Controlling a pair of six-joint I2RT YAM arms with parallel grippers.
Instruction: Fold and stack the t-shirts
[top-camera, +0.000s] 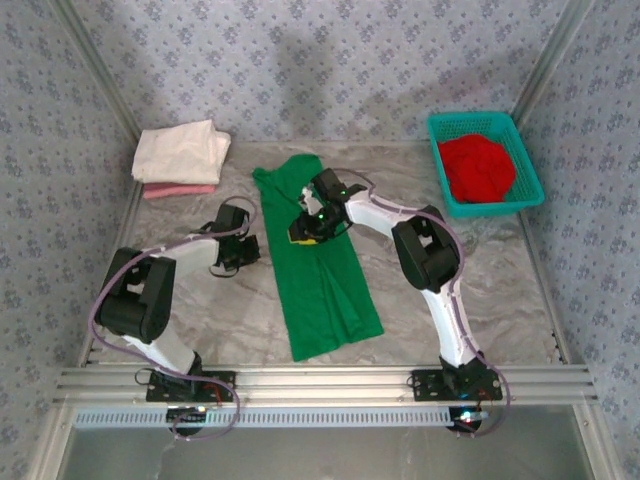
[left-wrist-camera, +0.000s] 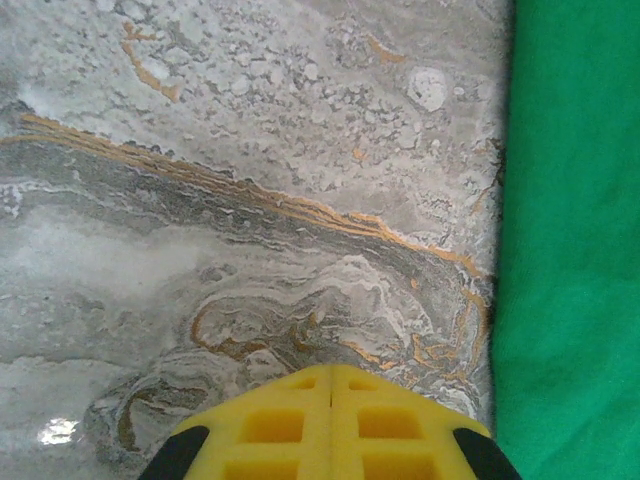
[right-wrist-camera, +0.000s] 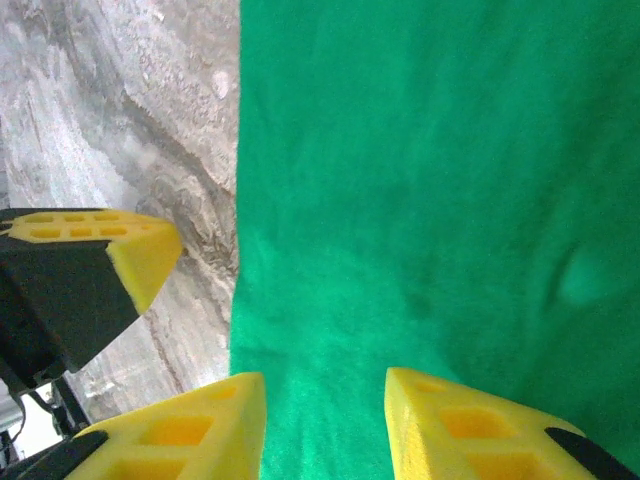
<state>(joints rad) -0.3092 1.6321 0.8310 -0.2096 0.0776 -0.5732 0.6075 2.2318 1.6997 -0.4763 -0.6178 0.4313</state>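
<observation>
Folded cream-white t-shirt (top-camera: 182, 148) stacked on pink t-shirt (top-camera: 178, 190) at back left, left gripper (left-wrist-camera: 331, 420) closed tight and empty over the marble table (left-wrist-camera: 250, 200), green t-shirt (top-camera: 318, 270) flat mid-table, right gripper (right-wrist-camera: 325, 420) part-open over its left edge, gripping nothing, red t-shirt (top-camera: 477, 168) in teal basket (top-camera: 530, 195).

1. top external: high above the near edge of the table (top-camera: 480, 290), looking down and forward over all of it from far off.
2. left wrist: very near the marble, looking down past the left gripper (left-wrist-camera: 331, 425), with the green t-shirt (left-wrist-camera: 570, 250) along the right side.
3. right wrist: equally close, looking down past the right gripper (right-wrist-camera: 325, 425) onto that shirt, marble at left.
4. both wrist views share the shirt's edge and the marble strip beside it.
</observation>
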